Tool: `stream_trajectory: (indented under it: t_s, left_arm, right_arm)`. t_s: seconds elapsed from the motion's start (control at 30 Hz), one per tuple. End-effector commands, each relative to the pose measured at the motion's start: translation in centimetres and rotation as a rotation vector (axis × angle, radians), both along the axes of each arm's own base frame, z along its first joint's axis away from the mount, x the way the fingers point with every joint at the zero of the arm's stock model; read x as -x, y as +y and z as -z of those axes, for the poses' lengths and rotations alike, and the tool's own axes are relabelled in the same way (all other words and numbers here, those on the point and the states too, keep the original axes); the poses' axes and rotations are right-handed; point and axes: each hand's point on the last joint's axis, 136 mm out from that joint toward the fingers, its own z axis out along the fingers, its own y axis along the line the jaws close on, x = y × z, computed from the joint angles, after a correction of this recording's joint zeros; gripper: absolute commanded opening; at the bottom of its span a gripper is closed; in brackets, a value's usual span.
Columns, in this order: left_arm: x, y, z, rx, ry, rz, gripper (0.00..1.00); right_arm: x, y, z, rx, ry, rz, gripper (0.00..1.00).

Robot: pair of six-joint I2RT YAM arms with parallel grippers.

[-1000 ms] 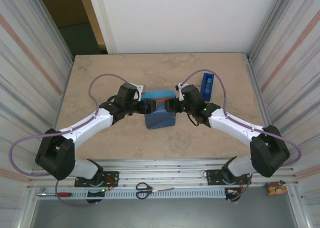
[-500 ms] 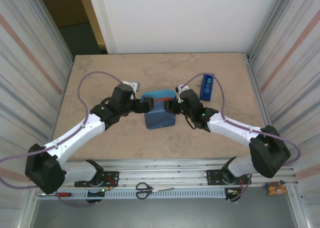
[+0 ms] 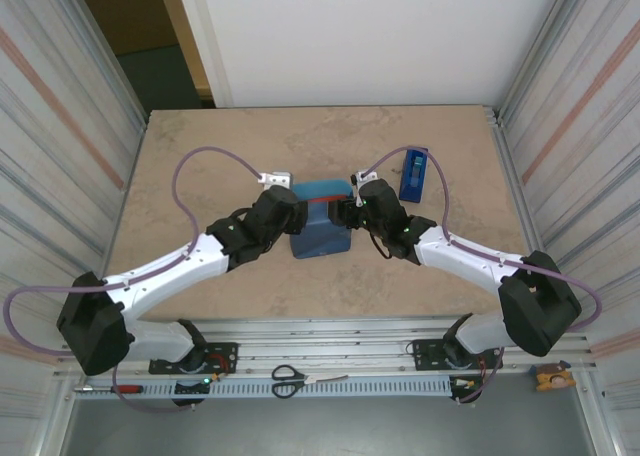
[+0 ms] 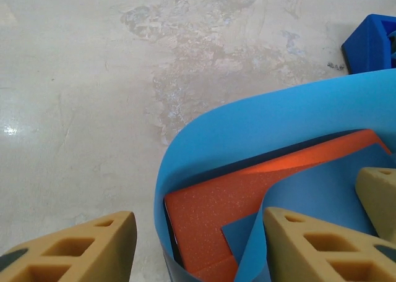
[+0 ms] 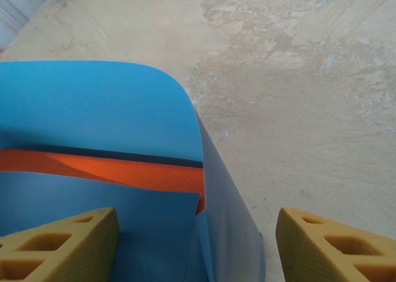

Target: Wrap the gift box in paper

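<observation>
Top external view: one sheet of paper (image 3: 320, 238) sits as a blue bundle near the middle of the surface (image 3: 250, 136). My left pincer (image 3: 297, 210) meets it from the left and my right pincer (image 3: 345, 211) from the right.

Appearance of the task items:
- Left wrist view: one gift box (image 4: 204, 226), with a bright orange, finely speckled top and a dark lower edge at its near corner. The paper (image 4: 260, 127) arches over the box's far side in a light blue curve, and a second flap lies flat on the orange top.
- Right wrist view: a narrow orange strip of the box (image 5: 124, 170) shows between two blue layers. The paper (image 5: 93, 102) is light blue on top and darker slate blue on the wall that drops to the surface.

Pincer state:
- Left pincer (image 4: 198, 217): fingers apart, straddling the box corner and the paper fold.
- Right pincer (image 5: 198, 213): fingers apart, one over the flat flap and one over bare surface.

Other items: one blue tape dispenser (image 3: 413, 173) lies on the surface behind my right pincer. One pair of scissors (image 3: 290, 380) lies on the near rail.
</observation>
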Motion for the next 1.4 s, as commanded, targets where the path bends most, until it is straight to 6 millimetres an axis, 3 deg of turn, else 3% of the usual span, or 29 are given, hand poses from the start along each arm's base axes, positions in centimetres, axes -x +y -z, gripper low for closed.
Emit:
stream_trajectory:
  t_s: [0.0, 0.13, 0.23, 0.6, 0.87, 0.93, 1.07, 1.2, 1.27, 1.37]
  left_arm:
    - [0.1, 0.0, 0.7, 0.006, -0.027, -0.025, 0.56]
    - [0.2, 0.1, 1.7, -0.010, -0.029, -0.020, 0.55]
    - [0.0, 0.3, 2.3, -0.031, -0.041, -0.025, 0.47]
    - [-0.8, -0.3, 1.9, -0.016, -0.047, -0.044, 0.29]
    - [-1.1, -0.2, 1.4, -0.016, -0.065, -0.060, 0.28]
    - [-1.1, -0.2, 1.5, -0.016, -0.063, -0.059, 0.34]
    - [-1.2, -0.4, 1.2, -0.018, -0.069, -0.057, 0.34]
    - [-1.4, -0.7, 1.0, -0.013, -0.076, -0.045, 0.22]
    - [-1.4, -0.9, 0.9, -0.013, -0.070, -0.037, 0.11]
    - [-1.4, -1.0, 1.0, -0.007, -0.065, -0.037, 0.09]
  right_arm:
    - [2.0, -2.2, 4.7, 0.144, 0.129, 0.013, 0.66]
    - [2.0, -2.1, 4.9, 0.142, 0.136, 0.009, 0.66]
    - [1.9, -2.0, 4.9, 0.143, 0.139, 0.009, 0.65]
    - [2.1, -2.1, 4.9, 0.152, 0.145, 0.010, 0.63]
    - [2.2, -2.2, 5.0, 0.156, 0.148, 0.010, 0.63]
    - [2.2, -2.2, 5.0, 0.159, 0.149, 0.010, 0.63]
    - [2.2, -2.2, 5.0, 0.161, 0.149, 0.011, 0.63]
    - [2.2, -2.2, 5.1, 0.161, 0.152, 0.013, 0.63]
    - [2.2, -2.2, 5.1, 0.163, 0.152, 0.011, 0.63]
    - [2.2, -2.2, 5.1, 0.164, 0.151, 0.010, 0.63]
